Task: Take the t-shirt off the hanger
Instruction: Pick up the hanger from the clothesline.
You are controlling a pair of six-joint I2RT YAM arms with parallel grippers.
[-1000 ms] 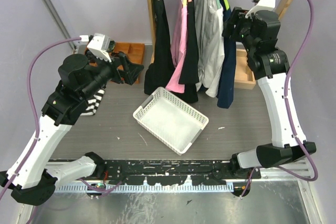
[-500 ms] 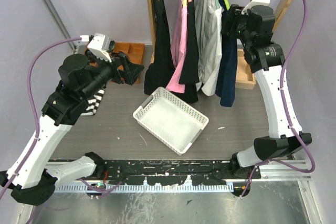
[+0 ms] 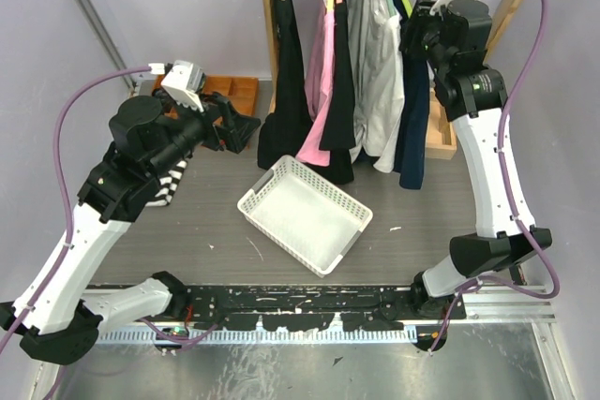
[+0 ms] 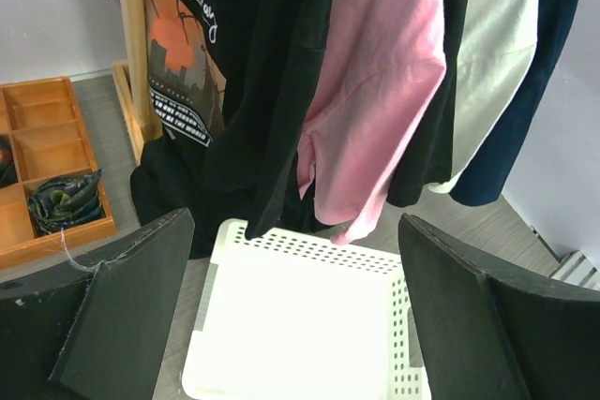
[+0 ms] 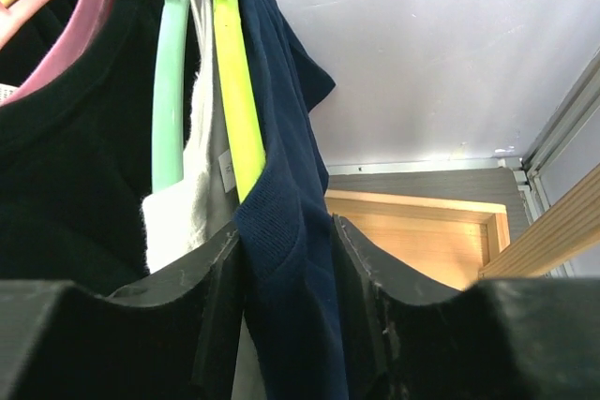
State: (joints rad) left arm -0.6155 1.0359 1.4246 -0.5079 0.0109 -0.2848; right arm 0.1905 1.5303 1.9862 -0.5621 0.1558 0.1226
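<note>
The navy t-shirt (image 5: 292, 161) hangs on a yellow hanger (image 5: 234, 91); its shoulder sits inside the right pincer (image 5: 286, 231), jaws half open; whether they pinch it, I cannot tell; the left pincer (image 4: 291, 222) gapes wide, empty.

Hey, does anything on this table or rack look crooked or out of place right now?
The white basket sits skewed, turned diagonally to the table edges. A striped cloth lies bunched on the table's left side instead of hanging on the rack. Nothing looks spilled or damaged.
</note>
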